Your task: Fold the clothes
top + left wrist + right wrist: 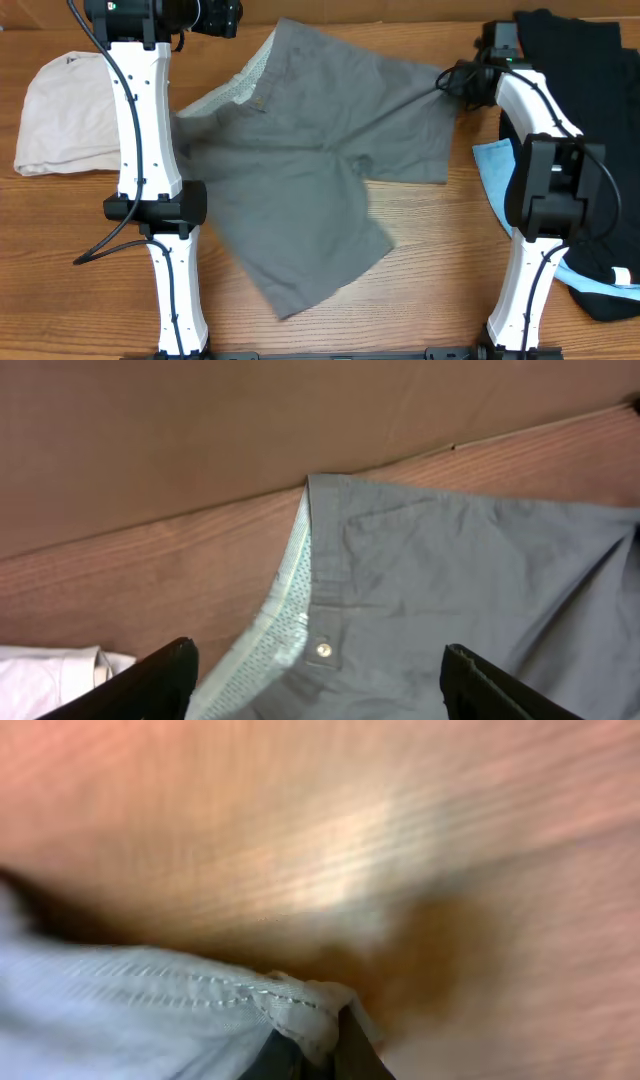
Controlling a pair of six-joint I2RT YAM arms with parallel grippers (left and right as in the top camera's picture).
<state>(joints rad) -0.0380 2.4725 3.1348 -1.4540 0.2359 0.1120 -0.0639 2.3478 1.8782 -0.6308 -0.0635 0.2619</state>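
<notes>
Worktop (420, 260): brown wood grain, bare along the near edge and between the garments.

Four items are noted lying directly on it.

1. Grey shorts (320, 170), spread across the middle and set obliquely. The waistband is turned toward the far left with its pale lining folded out. One leg is directed at the near edge, the other at the right.
2. Cream-white garment (65, 115), folded, at the far left. In the left wrist view a strip of bare wood is seen between it and the waistband.
3. Black garment (570, 50), at the far right corner.
4. Light-blue garment (492, 165), at the right, partly covered by the black one.
</notes>
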